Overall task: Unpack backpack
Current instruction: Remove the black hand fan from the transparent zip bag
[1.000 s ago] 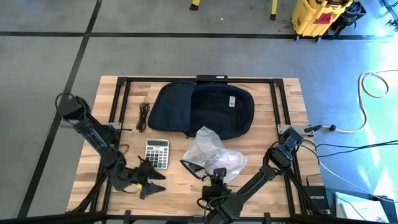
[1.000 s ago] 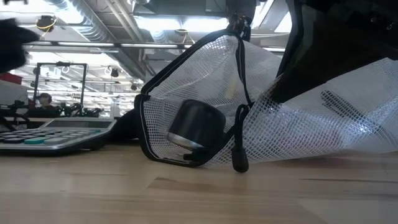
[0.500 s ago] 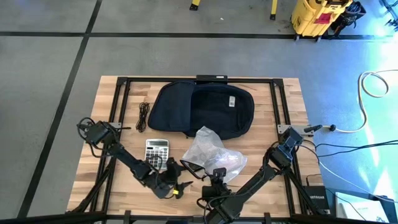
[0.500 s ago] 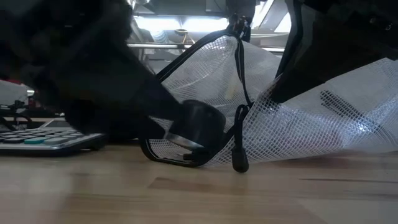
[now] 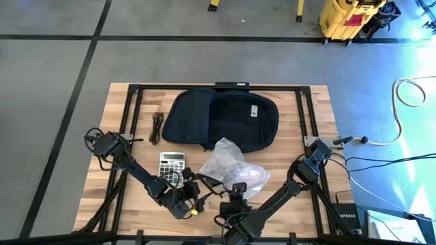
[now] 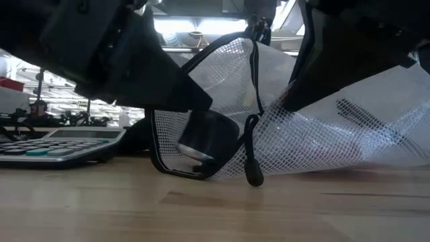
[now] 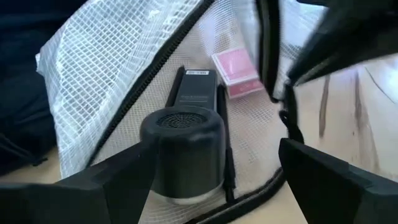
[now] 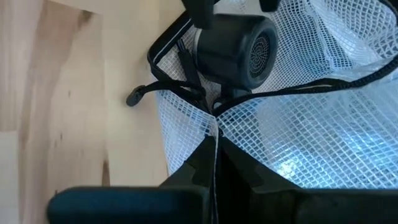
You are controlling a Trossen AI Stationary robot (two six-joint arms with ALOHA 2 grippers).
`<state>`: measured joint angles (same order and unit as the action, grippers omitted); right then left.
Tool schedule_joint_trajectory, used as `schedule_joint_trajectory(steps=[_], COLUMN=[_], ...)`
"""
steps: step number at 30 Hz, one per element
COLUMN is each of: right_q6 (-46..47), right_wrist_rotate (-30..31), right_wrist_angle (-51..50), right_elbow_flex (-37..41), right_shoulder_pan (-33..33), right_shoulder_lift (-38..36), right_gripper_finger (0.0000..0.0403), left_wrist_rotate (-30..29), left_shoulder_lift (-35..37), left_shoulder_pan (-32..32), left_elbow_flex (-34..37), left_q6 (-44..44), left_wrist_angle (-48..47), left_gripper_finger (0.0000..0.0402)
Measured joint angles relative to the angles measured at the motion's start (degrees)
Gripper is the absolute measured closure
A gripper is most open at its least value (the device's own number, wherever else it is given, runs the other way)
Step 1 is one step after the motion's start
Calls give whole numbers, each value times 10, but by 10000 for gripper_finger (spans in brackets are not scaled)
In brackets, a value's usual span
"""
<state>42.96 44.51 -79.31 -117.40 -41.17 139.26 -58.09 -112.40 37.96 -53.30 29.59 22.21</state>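
Fingers spread wide, the left gripper faces the speaker inside the mesh pouch, whose fabric the right gripper pinches shut, the backpack lying behind at the table's far edge.

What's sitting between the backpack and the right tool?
The clear mesh pouch, seen from the high view, lies between the backpack and the right tool, which pinches its edge.

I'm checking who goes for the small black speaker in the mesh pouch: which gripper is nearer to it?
Left. The left gripper is open, its fingers either side of the speaker at the pouch mouth. The right gripper is shut on the mesh pouch, just to the right of the speaker.
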Motion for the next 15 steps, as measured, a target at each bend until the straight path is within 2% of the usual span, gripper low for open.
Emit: schedule_joint_trajectory(steps=[6, 11, 15], right_q6=[0, 0, 0], right_wrist_rotate=[0, 0, 0], right_wrist_angle=[1, 2, 3], right_elbow_flex=[0, 0, 0], right_shoulder_pan=[0, 0, 0], right_shoulder_lift=[0, 0, 0], right_gripper_finger=[403, 403, 403], left_wrist_rotate=[8, 83, 86], left_shoulder_lift=[0, -14, -30], left_shoulder_pan=[-29, -51, -58], left_elbow_flex=[0, 0, 1], left_q6=[9, 1, 5], left_wrist_angle=[-7, -1, 0], left_gripper_finger=[85, 85, 85])
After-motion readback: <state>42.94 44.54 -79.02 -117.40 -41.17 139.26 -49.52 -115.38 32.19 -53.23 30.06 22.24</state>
